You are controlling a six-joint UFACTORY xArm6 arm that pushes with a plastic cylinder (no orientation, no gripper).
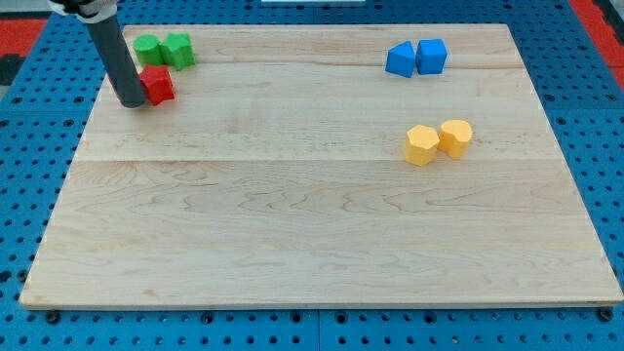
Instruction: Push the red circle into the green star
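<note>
Camera view: the arm carries no jaws, only a rod whose tip (133,102) rests against the view's-left side of the red block (157,85). The red block lies just below two green blocks (163,50), shapes unclear, seemingly apart from them; the task looks nearly done, with a short push toward the view's top remaining.

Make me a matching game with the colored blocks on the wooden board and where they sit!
Things:
1. red block
2. green blocks
3. blue blocks
4. yellow blocks

Places:
A. view's top right
B. touching my tip, on its right side
C. view's right, below the blue pair
D. view's top left corner, just above the red one

Pairs: 1-B, 2-D, 3-A, 4-C
</note>
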